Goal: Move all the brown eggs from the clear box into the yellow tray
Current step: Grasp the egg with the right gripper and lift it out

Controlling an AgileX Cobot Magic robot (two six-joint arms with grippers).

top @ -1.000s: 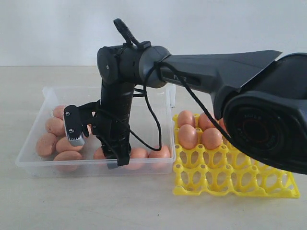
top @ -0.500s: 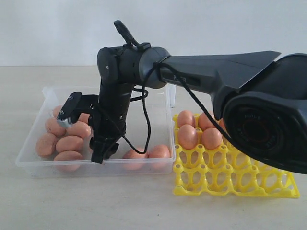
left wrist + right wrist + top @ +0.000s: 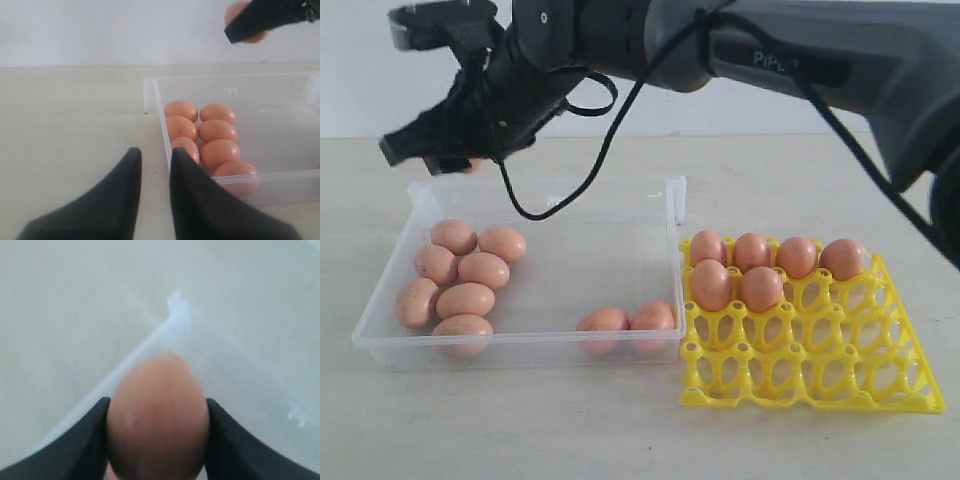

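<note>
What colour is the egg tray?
The tray is bright yellow, clearest in the exterior view.

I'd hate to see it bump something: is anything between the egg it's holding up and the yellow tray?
Nothing visible does. The right gripper holds the egg well above the walls of the clear box, with open air over to the yellow tray. Six eggs sit in the tray; its other cups are free.

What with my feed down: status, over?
Right gripper shut on brown egg, high over clear box corner. Left gripper open, empty. Yellow tray holds six. Nothing blocking.
</note>
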